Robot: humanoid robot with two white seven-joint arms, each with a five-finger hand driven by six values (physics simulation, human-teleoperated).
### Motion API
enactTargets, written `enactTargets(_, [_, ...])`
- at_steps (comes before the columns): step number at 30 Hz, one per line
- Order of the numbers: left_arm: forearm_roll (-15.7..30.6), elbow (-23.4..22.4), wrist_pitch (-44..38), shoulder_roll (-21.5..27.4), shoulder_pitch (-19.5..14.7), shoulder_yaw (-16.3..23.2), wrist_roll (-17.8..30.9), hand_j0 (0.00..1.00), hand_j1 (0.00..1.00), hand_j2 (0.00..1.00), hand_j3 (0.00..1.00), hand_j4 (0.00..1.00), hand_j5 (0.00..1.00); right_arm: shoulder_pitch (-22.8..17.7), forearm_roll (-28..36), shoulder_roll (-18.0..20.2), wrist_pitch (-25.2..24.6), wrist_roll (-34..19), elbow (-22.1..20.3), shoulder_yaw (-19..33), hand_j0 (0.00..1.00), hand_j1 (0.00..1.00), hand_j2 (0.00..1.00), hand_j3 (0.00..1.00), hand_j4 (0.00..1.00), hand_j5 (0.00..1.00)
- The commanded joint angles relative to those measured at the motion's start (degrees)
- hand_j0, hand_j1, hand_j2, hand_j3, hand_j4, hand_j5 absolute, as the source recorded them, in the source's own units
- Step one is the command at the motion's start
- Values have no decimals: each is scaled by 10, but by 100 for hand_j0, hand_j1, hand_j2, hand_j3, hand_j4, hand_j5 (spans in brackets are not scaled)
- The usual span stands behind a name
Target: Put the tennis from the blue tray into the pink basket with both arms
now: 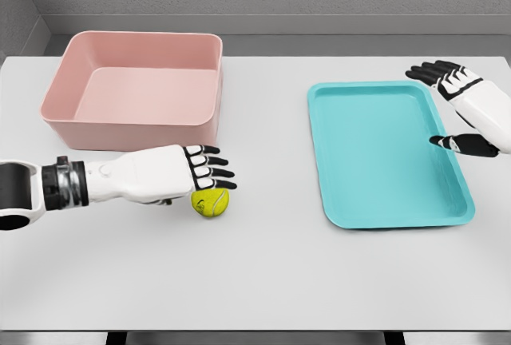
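Note:
A yellow-green tennis ball (211, 202) lies on the white table, in front of the pink basket (136, 125) and left of the blue tray (347, 201). My left hand (209, 168) hovers just above and behind the ball, palm down, fingers stretched out flat and open. Whether it touches the ball I cannot tell. The blue tray holds nothing. My right hand (447, 101) floats over the tray's right rim, fingers spread and open, holding nothing. The pink basket at the back left is empty.
The white table (263, 281) spans the view, with its front edge near the bottom. A grey wall runs behind the table's far edge.

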State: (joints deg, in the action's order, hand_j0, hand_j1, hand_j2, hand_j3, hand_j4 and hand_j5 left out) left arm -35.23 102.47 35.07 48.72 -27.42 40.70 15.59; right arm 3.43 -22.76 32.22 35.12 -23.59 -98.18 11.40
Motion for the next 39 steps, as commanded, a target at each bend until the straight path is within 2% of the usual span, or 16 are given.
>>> enactTargets(1, [9,-2,-1,0,0,3,0,100,100,100,100,100,100,0,4,0,-1,0,0,1,100,100,100,100,100,100])
enactTargets(15, [3,-27,-1,-13,2,24,1,100,100,100,100,100,100,-4,11,0,-1,0,0,5,100,100,100,100,100,100])
enactTargets(29, [-6,-55,-1,-52,-10,36,1,100,100,100,100,100,100,-11,12,0,-1,0,-1,17,100,100,100,100,100,100])
enactTargets(39, [-12,-71,-1,-62,-18,53,1,100,100,100,100,100,100,-11,12,0,-1,0,-2,18,100,100,100,100,100,100])
